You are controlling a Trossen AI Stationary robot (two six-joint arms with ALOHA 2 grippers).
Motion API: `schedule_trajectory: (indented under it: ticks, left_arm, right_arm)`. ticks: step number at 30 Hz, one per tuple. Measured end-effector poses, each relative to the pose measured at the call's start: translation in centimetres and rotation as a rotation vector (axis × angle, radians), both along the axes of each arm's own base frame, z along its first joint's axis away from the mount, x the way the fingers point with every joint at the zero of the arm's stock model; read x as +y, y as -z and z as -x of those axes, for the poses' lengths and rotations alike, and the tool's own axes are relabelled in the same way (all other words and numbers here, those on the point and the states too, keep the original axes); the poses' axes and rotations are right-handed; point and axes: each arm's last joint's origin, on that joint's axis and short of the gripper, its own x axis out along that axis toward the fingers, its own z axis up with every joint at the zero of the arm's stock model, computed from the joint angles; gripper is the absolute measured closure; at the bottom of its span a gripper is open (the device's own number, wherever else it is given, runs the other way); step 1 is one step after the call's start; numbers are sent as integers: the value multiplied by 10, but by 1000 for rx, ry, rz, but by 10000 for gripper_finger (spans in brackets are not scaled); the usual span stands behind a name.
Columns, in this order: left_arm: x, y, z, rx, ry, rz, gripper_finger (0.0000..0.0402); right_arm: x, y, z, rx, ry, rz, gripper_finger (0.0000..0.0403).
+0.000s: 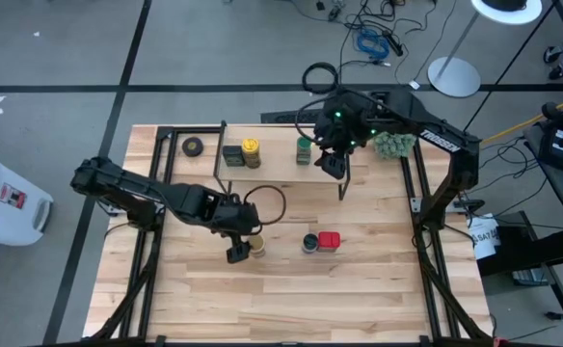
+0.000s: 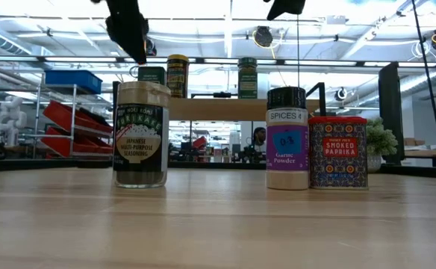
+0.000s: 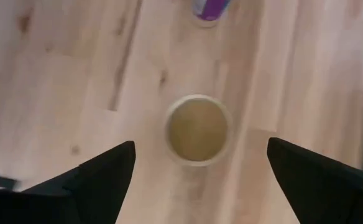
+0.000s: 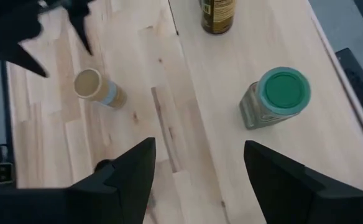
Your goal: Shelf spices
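Note:
My left gripper (image 1: 236,253) (image 3: 200,144) is open and hovers above the tan-lidded jar (image 1: 258,246) (image 3: 197,129), which stands upright on the table; its fingers point down, one on either side of the lid, clear of it. The black-lidded jar (image 1: 309,243) (image 2: 287,138) and the red square tin (image 1: 329,241) (image 2: 338,152) stand side by side to its right. On the shelf (image 1: 272,166) stand the dark boxy tin (image 1: 231,154), the yellow-lidded jar (image 1: 251,152) and the green-lidded jar (image 1: 304,149) (image 4: 275,96). My right gripper (image 1: 335,166) (image 4: 199,144) is open above the shelf's right end, beside the green-lidded jar.
A black tape roll (image 1: 193,146) lies on the table left of the shelf. The fuzzy green plant ball (image 1: 394,145) sits at the far right, behind my right arm. Black frame rails (image 1: 147,241) run along both table sides. Bare wood stretches across the near half.

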Motion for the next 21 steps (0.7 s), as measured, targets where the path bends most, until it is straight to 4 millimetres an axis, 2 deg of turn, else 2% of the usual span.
schedule_trajectory:
  ticks: [6, 16, 21]
  left_arm:
    - [-8, 11, -6, -64, 82, -38, 27]
    - [-10, 20, -5, -16, 121, -6, 27]
    - [-12, 24, -7, 10, 147, 17, 8]
  right_arm:
    - [16, 0, -4, -2, 45, -65, 169]
    - [54, 0, -9, 6, 102, -60, 169]
    - [65, 0, -10, 3, 134, -65, 169]
